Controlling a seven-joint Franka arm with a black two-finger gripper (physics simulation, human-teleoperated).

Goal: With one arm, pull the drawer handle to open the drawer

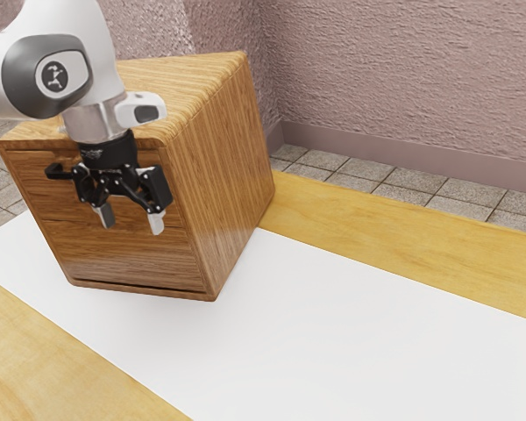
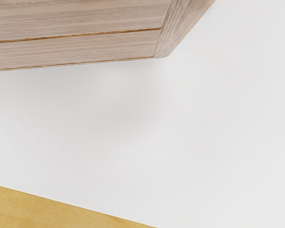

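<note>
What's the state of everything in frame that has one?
cabinet: upright on the white mat.
drawer: shut, front flush with the cabinet.
handle: not gripped, partly hidden behind the hand.
gripper: open, pointing down in front of the drawer, holding nothing.

Cabinet (image 1: pixel 202 149): stood on the table (image 1: pixel 333 324), toward the exterior view's left.
Gripper (image 1: pixel 131 224): hung before the cabinet's front face, above the table.
Wall (image 1: pixel 403 61): rose behind the cabinet, floor (image 1: pixel 403 180) at its foot.
</note>
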